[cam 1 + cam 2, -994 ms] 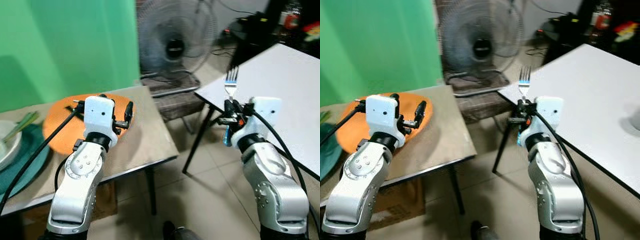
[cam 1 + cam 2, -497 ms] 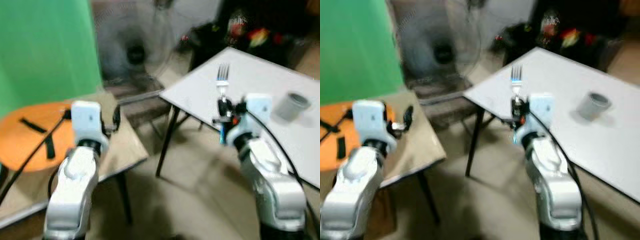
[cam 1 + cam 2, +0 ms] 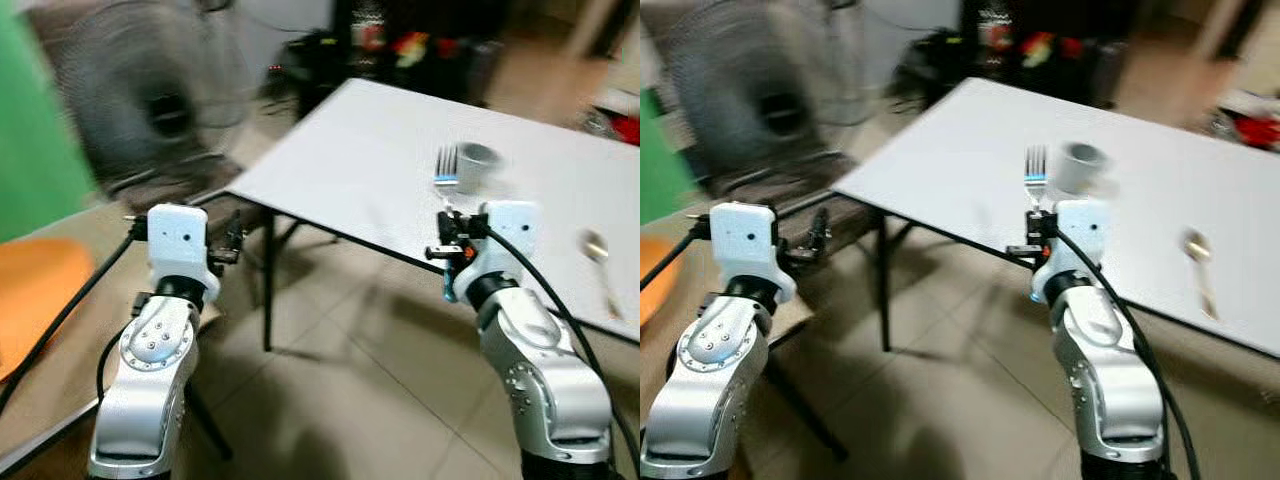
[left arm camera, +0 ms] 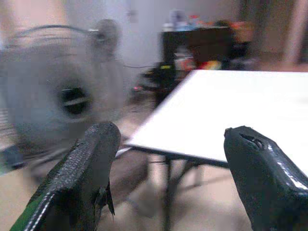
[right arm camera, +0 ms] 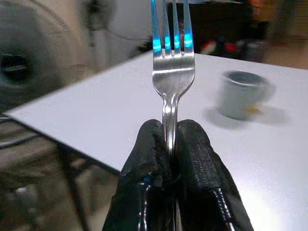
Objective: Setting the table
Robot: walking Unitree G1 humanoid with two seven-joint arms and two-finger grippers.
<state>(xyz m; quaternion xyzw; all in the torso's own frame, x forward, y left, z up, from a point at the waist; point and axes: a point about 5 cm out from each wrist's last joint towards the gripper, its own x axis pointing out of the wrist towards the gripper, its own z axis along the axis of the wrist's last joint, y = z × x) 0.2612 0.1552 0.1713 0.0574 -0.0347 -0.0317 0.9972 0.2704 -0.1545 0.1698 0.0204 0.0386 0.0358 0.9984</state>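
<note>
The right pincer [image 5: 169, 144] clamps a fork [image 5: 172, 72] upright before the white tabletop [image 3: 380, 160]; the left pincer [image 4: 168, 159] gapes open. The eye views add a spoon [image 3: 598, 255].

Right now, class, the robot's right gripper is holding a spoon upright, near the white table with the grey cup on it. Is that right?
Not quite. The right gripper holds a fork, not a spoon; the right wrist view shows its tines plainly. It is held upright, near the white table with the grey cup on it.

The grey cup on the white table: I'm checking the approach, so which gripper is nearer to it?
Right. The right gripper, shut on the fork, is at the table's near edge just before the grey cup. The left gripper is open, off beyond the table's corner.
</note>
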